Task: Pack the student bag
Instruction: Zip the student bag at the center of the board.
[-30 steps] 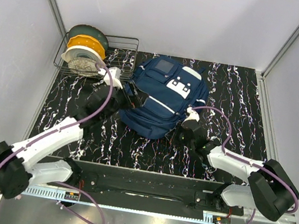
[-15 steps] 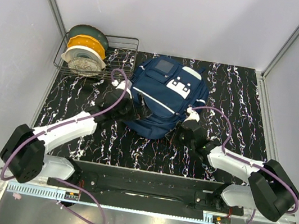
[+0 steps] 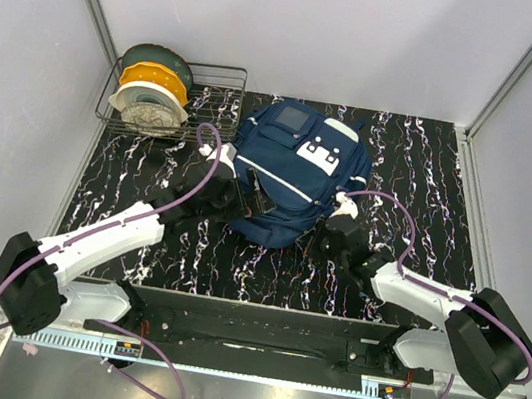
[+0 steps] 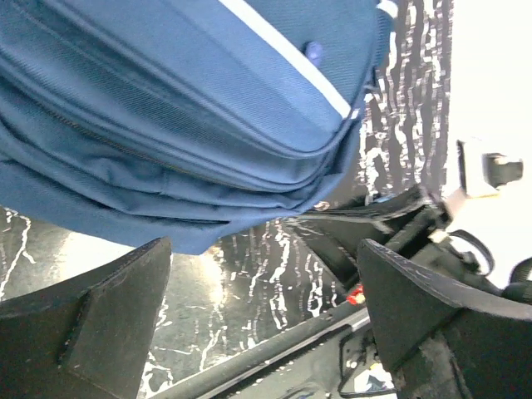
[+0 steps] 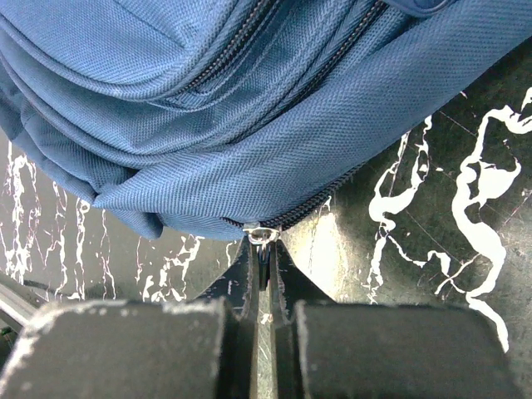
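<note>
Black white-veined tabletop [image 3: 432,175], large navy blue fabric backpack [image 3: 295,179] at twelve o'clock: unzipping, I judge.
My right pincer [image 5: 263,256] is pinched shut on its small silver zip pull [image 5: 263,235] at five o'clock; my left pincer [image 4: 262,270] gapes empty at nine; next: brace fabric, drag pull.

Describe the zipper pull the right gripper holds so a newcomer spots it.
Find the navy backpack on the marbled table. Along its edge nearest the right gripper runs a dark zipper. The small silver zipper pull on it is pinched between the closed jaws.
</note>
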Available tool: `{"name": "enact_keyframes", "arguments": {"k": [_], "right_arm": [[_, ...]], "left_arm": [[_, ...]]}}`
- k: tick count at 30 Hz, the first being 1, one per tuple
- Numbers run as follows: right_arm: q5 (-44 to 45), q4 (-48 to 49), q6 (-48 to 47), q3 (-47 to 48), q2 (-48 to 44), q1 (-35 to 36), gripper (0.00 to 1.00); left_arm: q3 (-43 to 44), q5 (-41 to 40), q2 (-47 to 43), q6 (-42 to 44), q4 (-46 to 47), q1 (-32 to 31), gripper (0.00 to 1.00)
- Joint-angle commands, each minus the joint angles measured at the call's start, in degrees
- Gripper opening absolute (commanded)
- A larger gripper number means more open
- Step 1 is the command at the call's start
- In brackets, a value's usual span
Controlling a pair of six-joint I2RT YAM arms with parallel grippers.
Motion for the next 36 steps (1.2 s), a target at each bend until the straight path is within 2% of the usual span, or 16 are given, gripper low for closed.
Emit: {"name": "enact_keyframes", "arguments": {"k": [1,9,12,20,28,32,33,35,36], "right_arm": [[2.95,1.51,1.43,-0.1,-1.91,-0.16,0.0],[3.58,1.34,1.17,-0.1,-3.23,-0.16,0.0],[3.49,1.16,1.17,-0.1,-3.31,-0.16,0.0],[2.96,1.16,1.17,-0.01,-3.84,-0.16,0.0],[1.55,0.72,-1.47,-1.24,-5.25,-0.16,0.0],[1.03,1.16,-1.99,-1.94,-5.69,-0.25,0.0],[1.03,1.42,-1.99,-2.2,-5.69,-0.16,0.0],[0.85,1.86,-2.17,-2.38,-5.51,-0.16,0.0],[0.76,1.86,-2.26,-2.47,-5.51,-0.16,0.0]], "left_arm": [[2.77,0.43,-0.19,-2.16,-0.71,-0.53,0.97],[-1.0,7.9,7.11,-5.32,8.33,-0.44,0.93],[-0.4,9.93,9.23,-5.59,9.14,-0.53,0.9],[1.54,7.56,12.74,-6.2,8.95,0.26,0.9],[4.27,8.96,17.05,-6.64,11.16,3.42,0.88],[3.56,9.05,17.23,-6.11,11.95,4.21,0.74],[3.3,9.05,17.23,-6.11,12.04,4.48,0.62],[2.34,9.14,16.97,-5.76,12.3,5.18,0.51],[1.98,8.88,16.53,-5.59,12.39,5.44,0.42]]}}
